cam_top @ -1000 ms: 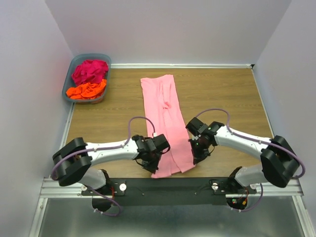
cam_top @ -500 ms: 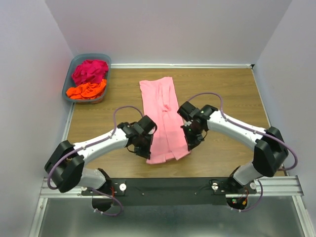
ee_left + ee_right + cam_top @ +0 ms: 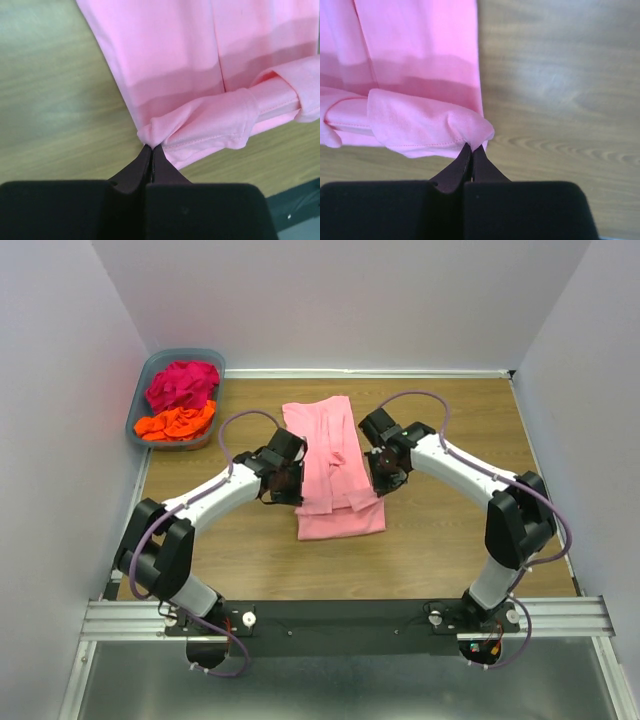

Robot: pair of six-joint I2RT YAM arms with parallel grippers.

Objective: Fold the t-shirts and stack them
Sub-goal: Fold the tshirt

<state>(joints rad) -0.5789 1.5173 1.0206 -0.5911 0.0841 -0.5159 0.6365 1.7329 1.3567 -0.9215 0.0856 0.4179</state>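
The light pink t-shirt (image 3: 335, 465) lies as a long strip in the middle of the table, its near end doubled back over itself. My left gripper (image 3: 291, 492) is shut on the near left corner of the light pink t-shirt (image 3: 200, 75), pinching a bunch of cloth at the fingertips. My right gripper (image 3: 381, 480) is shut on the near right corner of the same shirt (image 3: 415, 75). Both corners are held above the lower layer. The magenta t-shirt (image 3: 182, 383) and the orange t-shirt (image 3: 176, 423) lie crumpled in the basket.
The grey-blue plastic basket (image 3: 145, 374) stands at the back left corner of the wooden table (image 3: 450, 420). White walls close in the left, back and right. The black rail with the arm bases runs along the near edge.
Both grippers have carried the shirt's near corners away from the near edge toward the back, folding the near end over the rest. The strip on the table is now shorter.
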